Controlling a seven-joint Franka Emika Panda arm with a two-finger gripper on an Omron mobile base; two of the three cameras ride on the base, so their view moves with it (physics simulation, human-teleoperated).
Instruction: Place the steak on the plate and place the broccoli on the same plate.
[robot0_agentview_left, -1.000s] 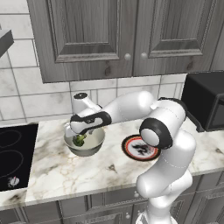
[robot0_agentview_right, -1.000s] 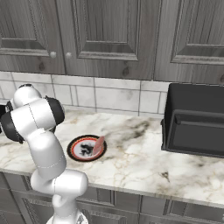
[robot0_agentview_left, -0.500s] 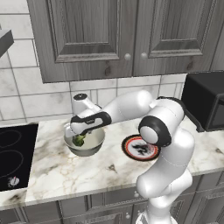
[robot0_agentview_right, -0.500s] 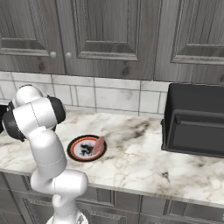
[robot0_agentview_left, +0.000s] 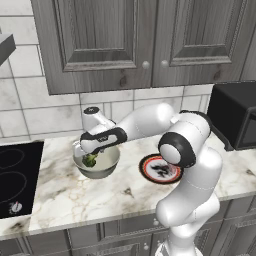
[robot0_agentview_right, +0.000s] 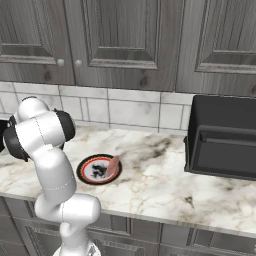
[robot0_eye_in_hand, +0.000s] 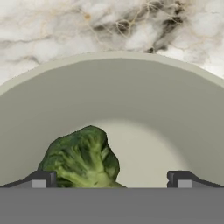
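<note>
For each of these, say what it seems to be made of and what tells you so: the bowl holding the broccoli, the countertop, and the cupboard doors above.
Bowl: probably matte glazed ceramic, going by its plain grey-beige, smooth wall.
Countertop: polished marble or an imitation, white with brown-grey veins.
Cupboard doors: grey-stained wood, visible grain, small round metal-looking knobs.

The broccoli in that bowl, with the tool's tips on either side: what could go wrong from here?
The broccoli sits nearer one fingertip of the open tool, so closing may push it aside. The bowl has steep walls the tips might knock. The steak leans across the plate rim, leaving most of the plate free.
</note>
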